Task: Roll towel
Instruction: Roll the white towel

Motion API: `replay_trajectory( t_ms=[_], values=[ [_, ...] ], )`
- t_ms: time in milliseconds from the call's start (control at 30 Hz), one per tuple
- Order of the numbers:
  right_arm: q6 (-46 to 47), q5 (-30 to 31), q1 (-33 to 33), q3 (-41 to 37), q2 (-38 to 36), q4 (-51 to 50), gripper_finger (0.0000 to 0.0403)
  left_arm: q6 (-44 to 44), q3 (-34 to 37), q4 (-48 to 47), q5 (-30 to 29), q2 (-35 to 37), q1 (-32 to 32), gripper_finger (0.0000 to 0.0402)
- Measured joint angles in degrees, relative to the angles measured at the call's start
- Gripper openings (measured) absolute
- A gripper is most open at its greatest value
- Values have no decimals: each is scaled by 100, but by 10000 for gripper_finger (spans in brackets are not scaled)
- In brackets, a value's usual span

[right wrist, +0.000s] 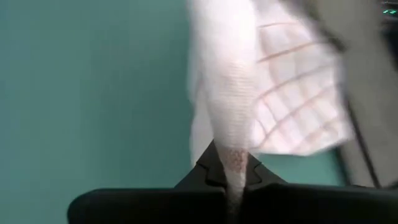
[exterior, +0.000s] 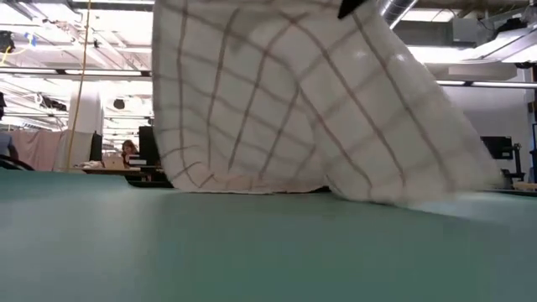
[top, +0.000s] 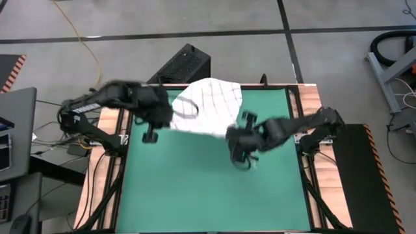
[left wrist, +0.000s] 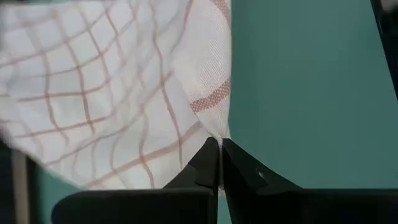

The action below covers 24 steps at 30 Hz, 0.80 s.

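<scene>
The towel (top: 209, 104), white with thin red check lines, is held up over the far half of the green mat (top: 208, 188) between both grippers. In the low view the towel (exterior: 277, 109) hangs like a curtain, and its lower edge (exterior: 252, 186) rests on the mat. My left gripper (top: 170, 122) is shut on the towel's left end and my right gripper (top: 231, 135) is shut on its right end. Both wrist views show the fingers closed on cloth, at the left gripper (left wrist: 219, 148) and the right gripper (right wrist: 233, 167). My left gripper pinches a corner of the towel (left wrist: 214, 132) between its two fingertips, slanting down from above. The cloth fans out from the tips, away from the gripper. My right gripper pinches a bunched, gathered strip of the towel (right wrist: 233, 146) between its fingers, also slanting down. The strip runs back between the fingers past their tips, and the rest spreads beyond them.
A black box (top: 185, 65) stands just beyond the table's far edge. Wooden table borders with cables run along both sides of the mat (top: 104, 162). The near half of the mat lies bare. In the low view a person (exterior: 130, 151) sits in the room behind.
</scene>
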<state>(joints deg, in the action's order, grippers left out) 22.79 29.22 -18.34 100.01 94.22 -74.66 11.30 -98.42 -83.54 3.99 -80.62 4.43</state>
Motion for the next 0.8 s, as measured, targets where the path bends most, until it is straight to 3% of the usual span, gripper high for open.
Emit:
replay_trajectory(
  t_ms=[133,300,467,567,700,800],
  values=[
    [-183,-1184,2,-975,2,1370,8,-324,1285,377,219,86,-366,0],
    [-276,-2209,82,-1792,2,2747,8,-804,2695,970,1287,149,-703,13],
    [-421,-2502,70,-2204,-8,3241,8,-764,3797,1705,2054,167,-1064,68],
    [-422,-2497,10,-2493,-9,3309,8,-719,4181,2319,1953,162,-1082,110],
    [-389,-2484,-160,-2940,-11,3511,8,-1189,4239,3812,1070,162,-863,153],
    [-218,-2334,-293,-3267,-9,3671,8,-1324,4213,5520,439,162,-642,170]
  ],
)
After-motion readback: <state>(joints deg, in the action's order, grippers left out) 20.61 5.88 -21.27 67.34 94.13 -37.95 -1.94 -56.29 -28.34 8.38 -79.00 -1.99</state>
